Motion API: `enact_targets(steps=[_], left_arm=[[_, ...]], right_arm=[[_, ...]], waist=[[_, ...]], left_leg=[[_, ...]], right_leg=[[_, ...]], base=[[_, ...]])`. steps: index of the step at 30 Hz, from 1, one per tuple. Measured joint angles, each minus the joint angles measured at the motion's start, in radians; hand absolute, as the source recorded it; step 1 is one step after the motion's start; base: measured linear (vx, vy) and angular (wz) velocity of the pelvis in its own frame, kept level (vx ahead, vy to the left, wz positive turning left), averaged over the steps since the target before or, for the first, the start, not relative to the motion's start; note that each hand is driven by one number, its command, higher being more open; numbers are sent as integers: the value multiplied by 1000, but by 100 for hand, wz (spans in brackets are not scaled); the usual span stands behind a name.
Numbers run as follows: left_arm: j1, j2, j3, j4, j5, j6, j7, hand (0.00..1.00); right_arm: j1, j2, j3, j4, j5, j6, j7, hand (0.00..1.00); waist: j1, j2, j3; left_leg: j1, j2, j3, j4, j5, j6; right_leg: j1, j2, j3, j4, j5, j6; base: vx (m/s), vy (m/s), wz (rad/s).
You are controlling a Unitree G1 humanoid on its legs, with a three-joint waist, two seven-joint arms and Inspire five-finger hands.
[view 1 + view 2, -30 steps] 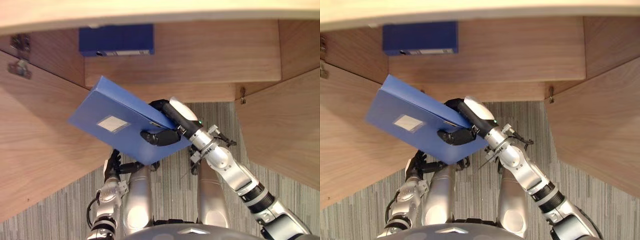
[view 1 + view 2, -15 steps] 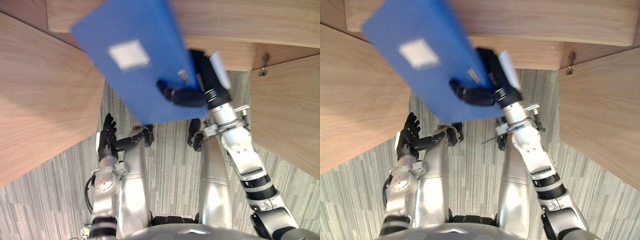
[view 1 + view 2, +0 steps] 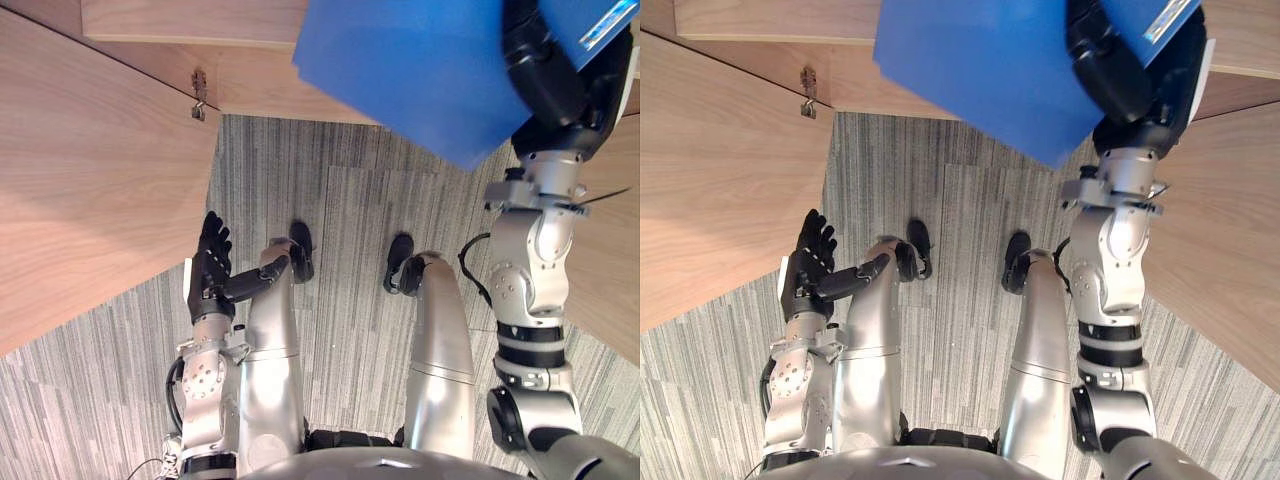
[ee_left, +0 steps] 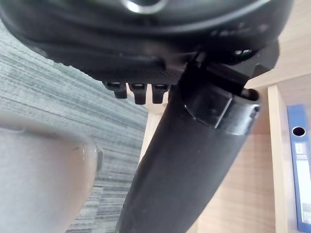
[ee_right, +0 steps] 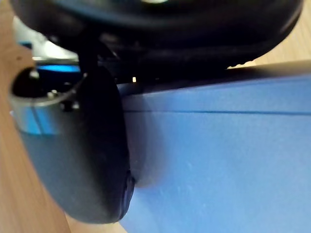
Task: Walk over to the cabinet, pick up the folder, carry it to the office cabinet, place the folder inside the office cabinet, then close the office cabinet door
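So the flat blue cardboard folder [image 3: 410, 70] is up high, close to the head camera, and the right robot hand [image 3: 545, 75] has it clamped. In the right wrist view the dark thumb [image 5: 82, 145] lies flat across the folder's blue face, and the head views show blue on both sides of the hand. So I'd call that a proper wrap-around pinch on one edge, not just a push. Holding it by the edge leaves most of the folder sticking out, which I guess is the end meant to go into the shelf first.

The left robot hand [image 3: 210, 265] hangs low by the robot's side. Its fingers are straight and loosely spread with the thumb sticking out, and it holds nothing. Looks parked there to stay clear of the right arm.

A light wooden cabinet door [image 3: 90, 180] stands swung open on the left, with a small metal hinge [image 3: 199, 95] at its top corner. There's another wooden panel [image 3: 1230, 220] on the right, and grey striped carpet [image 3: 340, 200] between them. The left wrist view catches a second blue binder with a spine hole [image 4: 299, 165] standing upright in a wooden compartment.

My read is that the folder isn't inside yet, so placing it and shutting the door are both to come. A one-edge grip on a wide folder could let it droop or swing.
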Motion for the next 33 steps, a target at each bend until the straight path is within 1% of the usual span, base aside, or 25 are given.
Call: enact_targets(steps=[1,2,4,7,9,10,11,13,14,17,19,20,22,25,28,29,31,32,33], left_arm=[[0,0,-1,-2,-6,0,0,100],[1,0,-20,-5,-6,1,8,100],[1,1,-39,-5,-7,1,8,100],[-1,1,-57,0,-26,1,18,100],[-59,6,-57,79,-26,6,32,100],[-74,9,-54,88,-27,17,41,100],[-95,17,-52,111,-37,17,58,100],[-101,17,-50,128,-73,16,73,100],[-101,17,-47,134,-81,16,75,100],[-119,17,-36,199,-110,17,88,100],[-122,20,-34,223,-114,17,93,100],[-129,21,-35,242,-122,18,97,100],[-132,24,-39,256,-125,19,101,100],[-133,29,-58,267,-126,18,108,100],[-138,28,-66,273,-137,18,115,100],[-139,28,-68,273,-140,18,117,100],[-146,28,-77,277,-143,18,128,100],[-149,28,-77,281,-143,18,130,100],[-156,28,-78,293,-143,19,134,100]], right_arm=[[-18,-1,-5,11,26,-1,-4,0],[-97,-7,-18,62,109,-10,-27,0],[-161,-26,-16,132,177,-12,-42,0],[-226,-37,-14,197,219,-17,-59,0],[-330,-38,-10,290,264,-18,-63,0],[-360,-38,-10,315,282,-19,-68,0],[-416,-38,-11,360,334,-19,-82,0],[-477,-38,-16,410,394,-21,-104,0],[-489,-38,-16,421,409,-23,-107,0],[-560,-41,-16,479,456,-29,-126,0],[-580,-41,-18,504,472,-39,-138,0],[-581,-41,-18,515,493,-52,-143,0],[-581,-40,-18,523,501,-55,-158,0],[-595,-40,-19,524,533,-61,-178,0],[-631,-27,-56,540,540,-79,-228,0],[-638,-27,-63,541,544,-89,-243,100],[-676,-21,-121,543,572,-107,-307,100],[-684,-19,-136,544,574,-111,-323,100],[-689,-14,-173,546,576,-131,-352,100]], waist=[[2,0,0],[12,8,-2],[19,9,-2],[23,10,-2],[18,15,-5],[17,16,-6],[18,18,-7],[21,22,-9],[22,22,-9],[25,35,-18],[27,36,-18],[29,36,-18],[31,37,-25],[32,46,-31],[36,49,-33],[37,49,-33],[45,49,-34],[45,50,-34],[46,50,-34]], left_leg=[[-3,1,-1,3,-1,-2],[-18,6,-5,9,1,-1],[-20,8,-8,9,3,-2],[-24,9,-15,9,3,-3],[-25,10,-16,9,5,-4],[-25,10,-17,9,6,-5],[-24,10,-19,8,8,-6],[-23,10,-25,2,10,-8],[-21,10,-25,-1,11,-9],[-15,8,-25,-35,26,-11],[-5,6,-27,-50,32,-14],[8,5,-29,-69,40,-19],[17,0,-30,-97,54,-21],[18,-4,-35,-128,75,-26],[20,-9,-42,-159,100,-35],[20,-10,-44,-163,105,-36],[21,-12,-51,-185,123,-38],[22,-13,-54,-190,126,-41],[27,-16,-61,-197,131,-45]], right_leg=[[-3,1,-1,3,0,-1],[-16,4,-4,10,-1,-3],[-18,5,-8,11,-2,-5],[-18,6,-17,9,-2,-6],[-18,6,-18,8,-2,-6],[-17,6,-19,8,-2,-6],[-15,6,-21,7,-2,-6],[-9,6,-28,-1,-2,-7],[-7,6,-29,-4,-1,-7],[0,6,-37,-34,9,-13],[10,5,-42,-45,10,-15],[23,5,-46,-59,12,-18],[30,3,-52,-76,17,-24],[30,2,-60,-97,29,-32],[30,-1,-72,-113,41,-42],[30,-1,-75,-115,44,-44],[34,-1,-85,-132,53,-50],[36,-1,-88,-136,54,-50],[45,-3,-97,-140,56,-52]], base=[[-57,78,-2],[-43,83,-2],[-20,80,-1],[1,70,2],[-13,102,0],[-22,86,1],[-20,68,2],[-20,92,3],[-12,102,4],[8,92,4],[19,65,6],[21,63,9],[14,60,11],[-2,72,9],[-22,62,10],[-32,62,8],[-33,71,8],[-19,65,11],[-7,49,10]])
